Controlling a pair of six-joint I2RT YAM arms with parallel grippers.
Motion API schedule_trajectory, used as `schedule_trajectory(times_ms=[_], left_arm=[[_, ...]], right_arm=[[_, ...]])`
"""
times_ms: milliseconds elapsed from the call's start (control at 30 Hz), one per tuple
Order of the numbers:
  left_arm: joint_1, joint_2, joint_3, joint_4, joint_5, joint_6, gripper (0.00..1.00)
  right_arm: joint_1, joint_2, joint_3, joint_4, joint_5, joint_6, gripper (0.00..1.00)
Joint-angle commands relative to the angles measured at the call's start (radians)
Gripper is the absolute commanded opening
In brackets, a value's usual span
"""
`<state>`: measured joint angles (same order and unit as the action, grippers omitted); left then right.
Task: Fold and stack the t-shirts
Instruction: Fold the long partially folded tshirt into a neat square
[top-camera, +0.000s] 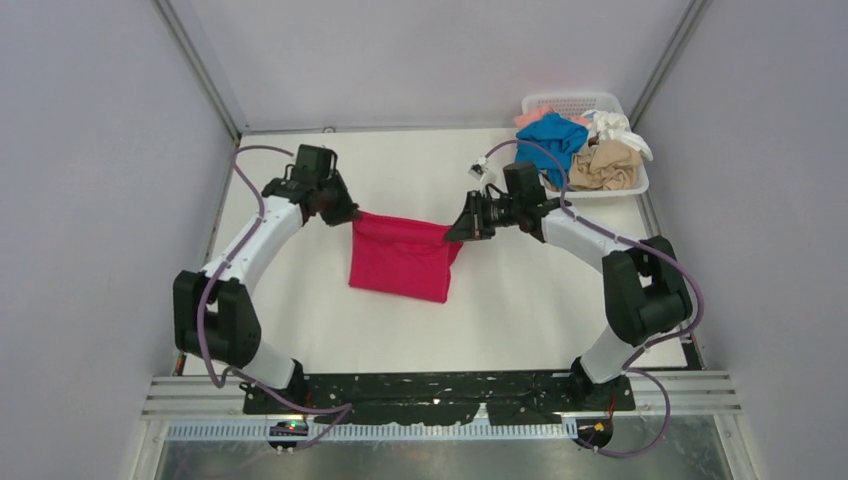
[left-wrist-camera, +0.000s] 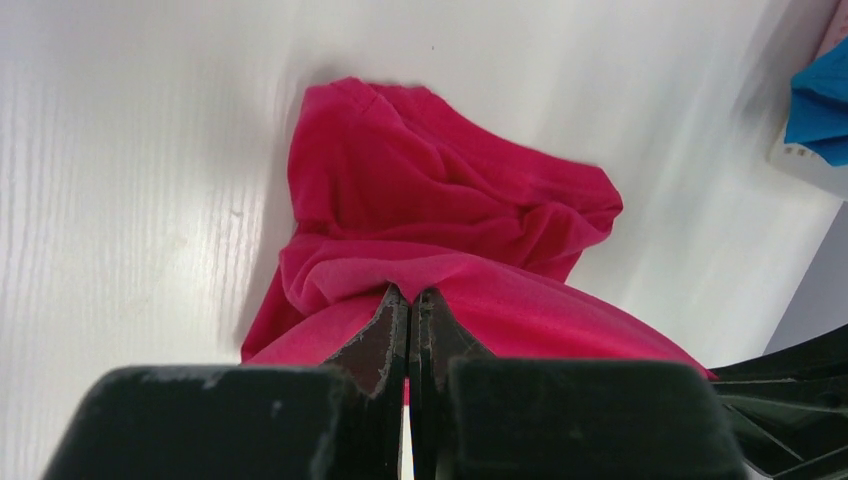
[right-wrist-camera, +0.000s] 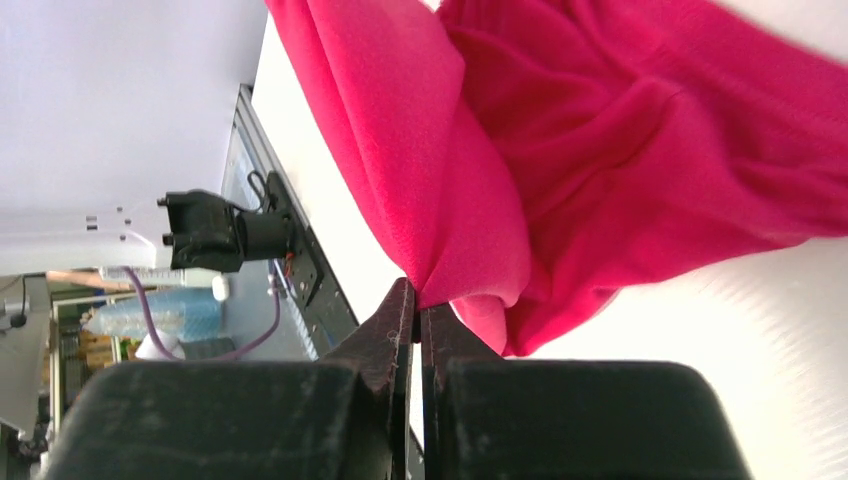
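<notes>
Holding the magenta t-shirt (top-camera: 400, 262) up by its top edge, left claw (top-camera: 347, 214) and right claw (top-camera: 456, 231) both clamped on cloth, lower part resting on the white surface (top-camera: 520, 310) between the arms. Probably best keeping that edge taut and level while laying it flat, no bunching.

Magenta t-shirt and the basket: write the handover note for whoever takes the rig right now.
Left gripper: shut on the magenta t-shirt, at its top left edge.
Right gripper: shut on the same shirt, at its top right edge.
Position: the shirt is stretched between the two grippers over the middle of the table. Its lower part appears to lie on the surface.
Basket, far right corner: holds the blue shirt, tan shirt, white shirt and peach-pink shirt, all bunched up.
Done: no folded stack is visible yet.
Left: finish folding the magenta shirt, then fold and stack the four in the basket.
</notes>
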<state>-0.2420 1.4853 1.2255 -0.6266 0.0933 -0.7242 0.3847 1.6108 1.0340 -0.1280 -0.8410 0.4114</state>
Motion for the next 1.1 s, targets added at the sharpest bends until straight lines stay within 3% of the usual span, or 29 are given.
schedule_trajectory(times_ms=[0, 400, 467, 500, 533, 567, 600, 700, 733, 767, 800, 933, 1067], left_arm=[[0.007, 0.101, 0.105, 0.007, -0.009, 0.025, 0.0], [0.014, 0.372, 0.306, -0.044, 0.021, 0.033, 0.0], [0.015, 0.409, 0.355, -0.065, 0.013, 0.037, 0.0], [0.015, 0.424, 0.37, -0.073, 0.006, 0.038, 0.03], [0.015, 0.444, 0.385, -0.076, 0.007, 0.045, 0.16], [0.017, 0.458, 0.409, -0.092, 0.007, 0.056, 0.45], [0.018, 0.47, 0.438, -0.127, 0.001, 0.066, 0.64], [0.024, 0.455, 0.493, -0.206, -0.036, 0.094, 0.97], [0.024, 0.431, 0.488, -0.206, -0.041, 0.095, 0.99], [0.024, 0.402, 0.473, -0.197, -0.041, 0.096, 1.0], [0.022, 0.366, 0.446, -0.177, -0.034, 0.096, 1.0], [0.022, 0.223, 0.291, -0.084, 0.039, 0.083, 1.0], [0.012, 0.165, 0.146, 0.129, 0.287, 0.059, 1.0]], right_arm=[[-0.04, 0.063, 0.072, 0.107, -0.036, 0.042, 0.06], [-0.097, 0.254, 0.156, 0.121, -0.006, 0.073, 0.09], [-0.104, 0.282, 0.184, 0.121, 0.041, 0.076, 0.15], [-0.106, 0.292, 0.197, 0.121, 0.055, 0.076, 0.16], [-0.107, 0.312, 0.227, 0.119, 0.079, 0.077, 0.2], [-0.107, 0.321, 0.244, 0.112, 0.089, 0.075, 0.24], [-0.107, 0.334, 0.288, 0.074, 0.091, 0.059, 0.34], [-0.106, 0.3, 0.346, -0.024, 0.141, 0.006, 0.51], [-0.107, 0.282, 0.341, -0.029, 0.159, 0.002, 0.82], [-0.106, 0.233, 0.319, -0.027, 0.193, -0.003, 0.94], [-0.104, 0.209, 0.301, -0.02, 0.204, -0.004, 0.98], [-0.07, 0.09, 0.21, 0.007, 0.198, -0.003, 0.95], [-0.022, 0.045, 0.102, 0.213, 0.152, 0.115, 0.95]])
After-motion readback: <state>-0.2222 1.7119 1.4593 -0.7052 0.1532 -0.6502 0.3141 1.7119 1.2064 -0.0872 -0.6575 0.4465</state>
